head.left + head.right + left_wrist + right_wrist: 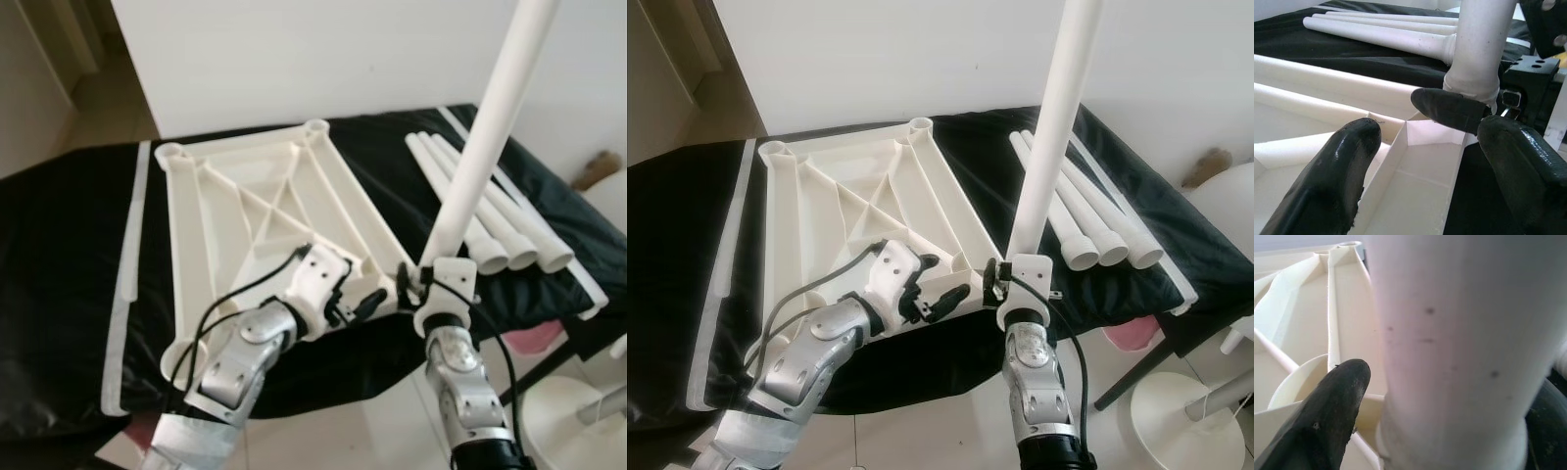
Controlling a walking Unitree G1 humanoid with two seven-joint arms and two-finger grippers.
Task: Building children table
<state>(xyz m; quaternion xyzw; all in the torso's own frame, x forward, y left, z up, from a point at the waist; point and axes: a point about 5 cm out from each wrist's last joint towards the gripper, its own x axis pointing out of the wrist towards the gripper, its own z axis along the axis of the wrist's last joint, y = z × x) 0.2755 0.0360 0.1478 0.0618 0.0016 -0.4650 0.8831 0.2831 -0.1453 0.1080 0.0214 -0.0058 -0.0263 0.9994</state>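
Black-draped surface carries the tabletop upside down, ribs up. Three spare legs lie beside it.

Right claw clamped on a table leg, base at the near corner socket, shaft leaning. Seating depth probably partial; socket hidden.

Left claw, fingers apart, over that corner's ribs.

Risk: tilted leg jams or skids the tabletop toward the edge.
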